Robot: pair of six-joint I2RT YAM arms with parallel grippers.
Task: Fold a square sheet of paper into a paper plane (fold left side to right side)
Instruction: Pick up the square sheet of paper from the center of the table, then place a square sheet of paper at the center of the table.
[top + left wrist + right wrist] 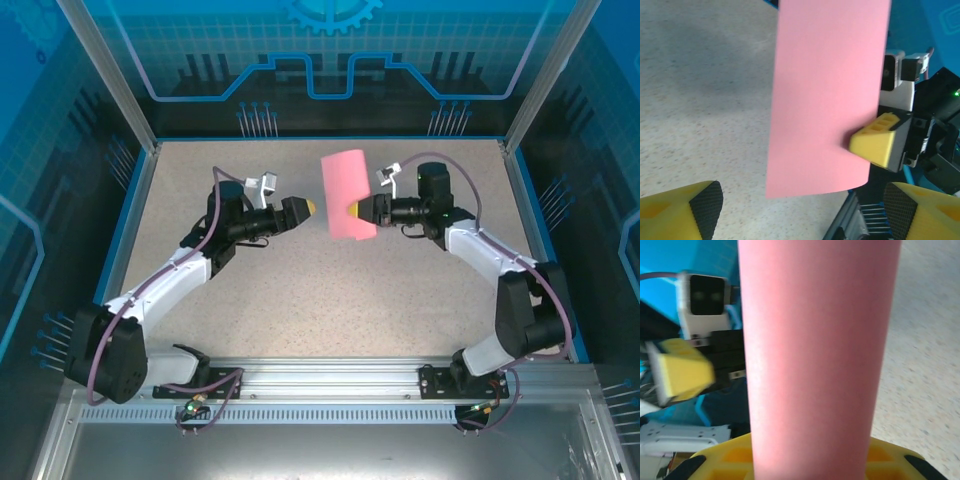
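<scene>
A: Right end effector (810, 465) sits nearest the lens, closed on one edge of the pink sheet of paper (347, 190). Sheet is held up clear of the worktop (330, 300), curved over.
B: Left end effector (312, 208)?
A: Jaws wide and empty, just beside the sheet, not touching. Judgement: paper is light and floppy and creases easily. Pinch lightly near an edge or corner.

One pink sheet (347, 195) (two tools (312, 208) (352, 209))
</scene>
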